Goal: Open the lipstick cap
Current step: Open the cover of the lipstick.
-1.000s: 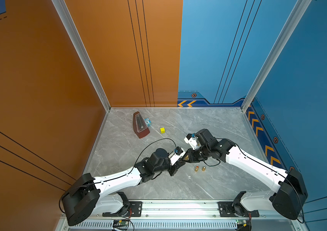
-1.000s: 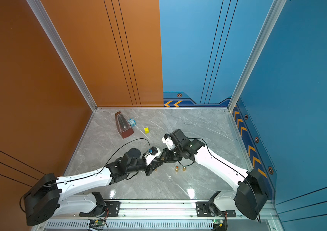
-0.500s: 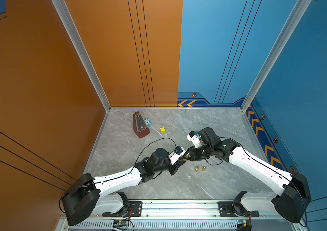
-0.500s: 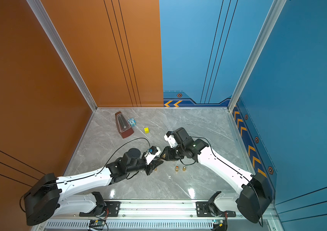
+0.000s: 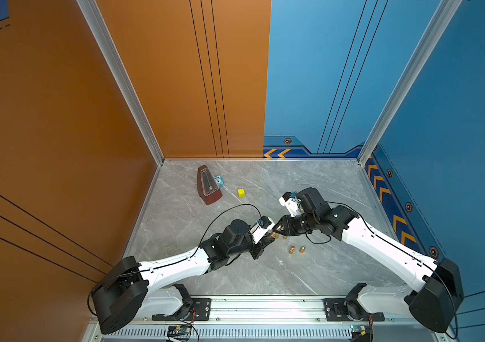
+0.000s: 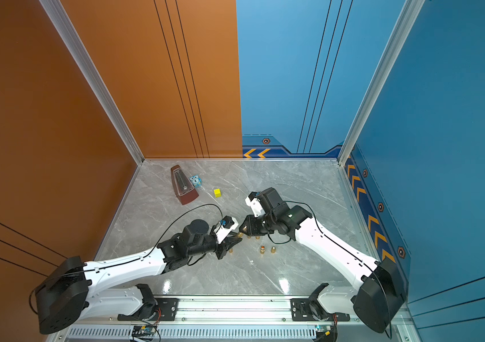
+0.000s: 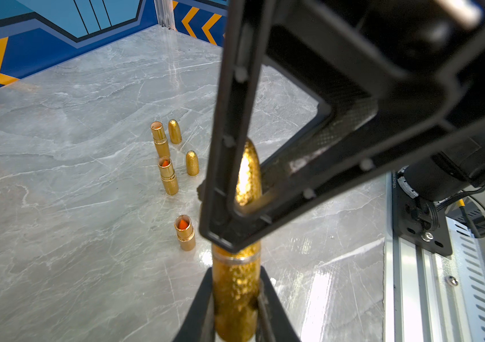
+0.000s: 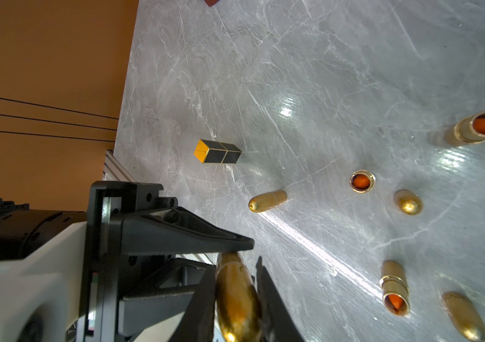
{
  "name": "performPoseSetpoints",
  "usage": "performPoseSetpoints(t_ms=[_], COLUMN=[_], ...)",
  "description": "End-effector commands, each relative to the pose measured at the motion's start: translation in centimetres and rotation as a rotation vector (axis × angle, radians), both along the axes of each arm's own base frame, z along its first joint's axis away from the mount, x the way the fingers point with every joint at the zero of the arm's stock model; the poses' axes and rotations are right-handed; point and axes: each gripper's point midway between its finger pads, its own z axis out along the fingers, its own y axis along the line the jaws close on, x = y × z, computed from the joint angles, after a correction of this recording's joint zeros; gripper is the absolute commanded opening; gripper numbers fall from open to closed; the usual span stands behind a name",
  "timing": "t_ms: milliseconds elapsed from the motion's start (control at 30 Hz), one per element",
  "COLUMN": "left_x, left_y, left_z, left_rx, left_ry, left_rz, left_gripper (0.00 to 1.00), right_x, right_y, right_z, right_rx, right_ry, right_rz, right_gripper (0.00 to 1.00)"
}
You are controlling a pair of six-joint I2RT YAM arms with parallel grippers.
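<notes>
A glittery gold lipstick (image 7: 235, 293) is held upright above the table between both arms, a small gold spot in both top views (image 5: 275, 234) (image 6: 239, 234). My left gripper (image 7: 235, 314) is shut on its body. My right gripper (image 8: 237, 299) is shut on the bullet-shaped cap (image 8: 235, 284), which also shows through the right fingers (image 7: 226, 148) in the left wrist view. The cap (image 7: 247, 174) meets the body at a silver ring with no gap. The two grippers (image 5: 267, 239) (image 5: 280, 226) meet tip to tip at mid-table.
Open gold lipstick tubes (image 7: 185, 234) (image 7: 167, 174) and loose gold caps (image 7: 192, 163) (image 8: 268, 200) stand and lie under and beside the grippers. A black-and-gold box (image 8: 219, 152) lies nearer the orange wall. Metronome (image 5: 208, 186), blue dice (image 5: 219, 180) and yellow cube (image 5: 241, 192) sit at the back left.
The right wrist has shifted slightly to the right and settled; the left arm has held still. Both grippers stay at the lipstick.
</notes>
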Motion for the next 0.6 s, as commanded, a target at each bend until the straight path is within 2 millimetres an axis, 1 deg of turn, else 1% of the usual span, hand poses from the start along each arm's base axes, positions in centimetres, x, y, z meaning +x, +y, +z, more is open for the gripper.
performPoseSetpoints(t_ms=[0, 167, 233, 333, 467, 567], left_x=[0.5, 0.8, 0.8, 0.9, 0.8, 0.9], left_y=[-0.2, 0.3, 0.6, 0.9, 1.4, 1.7], left_z=[0.7, 0.1, -0.3, -0.3, -0.6, -1.2], left_rx=[-0.009, 0.024, 0.047, 0.057, 0.065, 0.087], left_ry=[-0.009, -0.001, 0.004, 0.004, 0.004, 0.011], left_rz=[0.031, 0.055, 0.063, 0.074, 0.088, 0.096], left_gripper=[0.00, 0.00, 0.00, 0.00, 0.00, 0.00], right_x=[0.0, 0.3, 0.5, 0.8, 1.0, 1.2], right_y=[0.1, -0.2, -0.5, -1.1, -1.4, -1.6], right_z=[-0.8, -0.4, -0.3, -0.3, -0.1, 0.1], right_rx=[-0.018, -0.025, -0.035, -0.058, -0.059, -0.054], right_ry=[0.006, -0.018, -0.030, -0.048, -0.054, -0.053], right_rz=[0.009, -0.006, -0.014, -0.031, -0.039, -0.044], right_gripper=[0.20, 0.17, 0.17, 0.17, 0.17, 0.17])
